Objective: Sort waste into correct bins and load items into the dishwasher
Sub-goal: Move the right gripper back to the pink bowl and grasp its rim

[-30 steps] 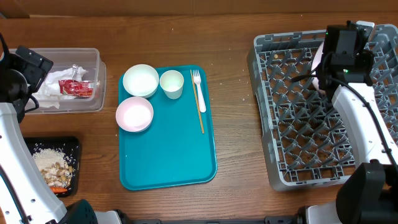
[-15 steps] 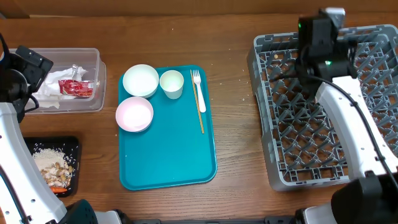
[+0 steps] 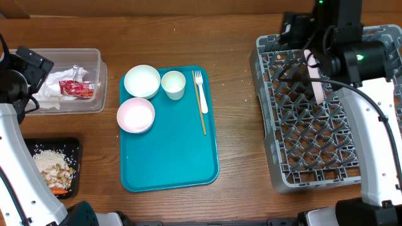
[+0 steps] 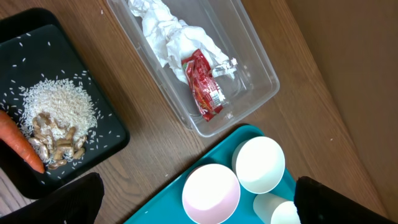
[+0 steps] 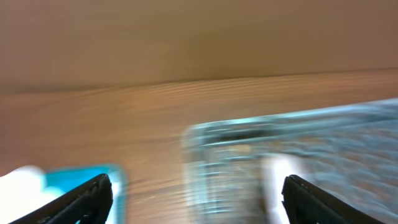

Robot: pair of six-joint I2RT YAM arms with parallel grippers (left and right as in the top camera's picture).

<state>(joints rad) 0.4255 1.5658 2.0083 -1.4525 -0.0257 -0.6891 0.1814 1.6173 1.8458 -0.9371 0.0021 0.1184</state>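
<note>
The pale-pink plate (image 3: 314, 78) stands on edge among the pegs near the back left of the grey dishwasher rack (image 3: 314, 157). My right gripper (image 3: 295, 28) hovers over the rack's back left corner. In the blurred right wrist view it (image 5: 197, 186) is open and empty. My left gripper (image 4: 199, 190) is open, high above the clear box. On the tray sit a pink bowl (image 3: 135, 115), a white bowl (image 3: 142, 80), a white cup (image 3: 173, 84) and a fork (image 3: 200, 94). Napkins (image 4: 168, 31) and a red wrapper (image 4: 204, 87) lie in the clear box (image 3: 94, 103). Rice (image 4: 59, 106) and a carrot (image 4: 18, 140) are on the black tray (image 3: 75, 147).
The teal tray (image 3: 176, 157) lies in the middle of the wooden table, its near half bare. The rack fills the right side, with my right arm (image 3: 370, 138) reaching over it. My left arm (image 3: 12, 144) runs along the left edge beside the two bins.
My right gripper has opened and let go of the pink plate, which now stands in the rack. The gripper has swung away toward the rack's back left corner. The left arm is still.
</note>
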